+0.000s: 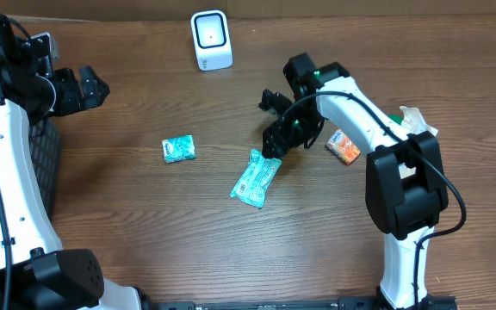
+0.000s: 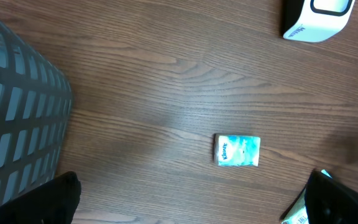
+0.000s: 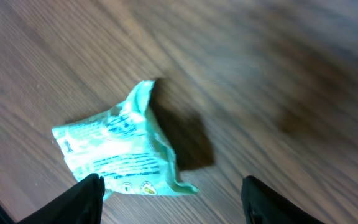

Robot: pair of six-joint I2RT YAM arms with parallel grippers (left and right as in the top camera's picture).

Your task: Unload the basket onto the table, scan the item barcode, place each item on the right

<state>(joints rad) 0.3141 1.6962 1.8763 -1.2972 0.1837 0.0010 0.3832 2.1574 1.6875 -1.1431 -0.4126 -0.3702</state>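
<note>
Packet point(image 1: 256, 178) flat on worktop point(image 1: 145, 224), mid-frame. Right gripper point(image 1: 275, 142) at its upper end, jaws released, empty. Centre over it, pinch an edge, face barcode to scanner point(image 1: 211, 39) top centre. Left gripper point(image 1: 91, 88) jaws released too.

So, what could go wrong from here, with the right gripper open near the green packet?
In the right wrist view the green packet lies beside one finger, not centred between the open jaws of the right gripper: closing may pinch only a corner or push it away. The packet is crumpled, so its barcode might face the scanner badly. The orange packet lies close to the right arm and could be knocked.
</note>
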